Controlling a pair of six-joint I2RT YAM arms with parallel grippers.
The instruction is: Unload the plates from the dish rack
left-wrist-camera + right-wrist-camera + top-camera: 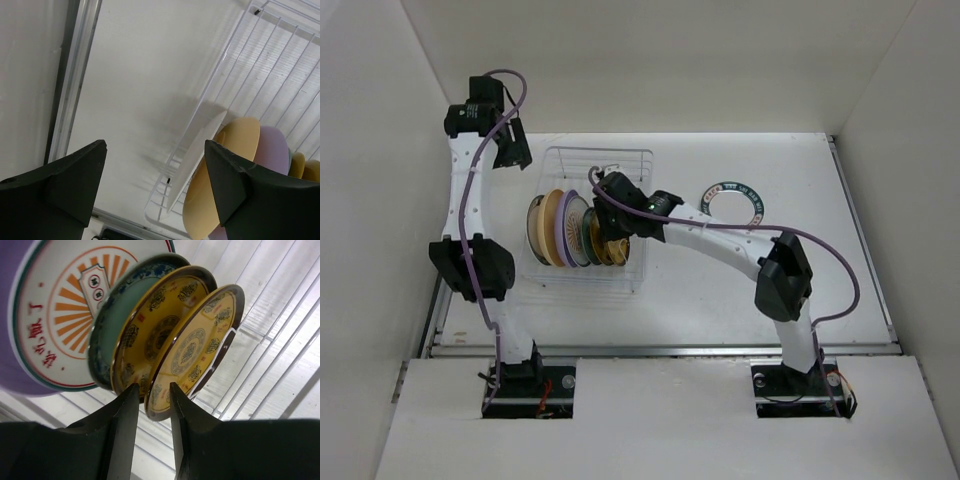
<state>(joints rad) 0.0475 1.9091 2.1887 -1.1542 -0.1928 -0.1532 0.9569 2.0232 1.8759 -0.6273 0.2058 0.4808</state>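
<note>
the right arm (720, 235) is straddling the rim of the end yellow-brown plate (197, 347), standing edge-on between its jaws in the dish rack (280, 315), though i cannot tell if they are pinching it, while the left arm (470, 205) is hanging its jaws wide open and empty farther off.

The left arm (470, 215) rises from its base at the lower left of the top view, bends at the elbow and reaches to the upper left. There the left gripper (155, 150) hangs with its jaws spread wide. The right arm (720, 232) arcs from the lower right toward the centre, and the right gripper (151, 400) points down with its jaws drawn narrow; whether they pinch cannot be told.
</note>
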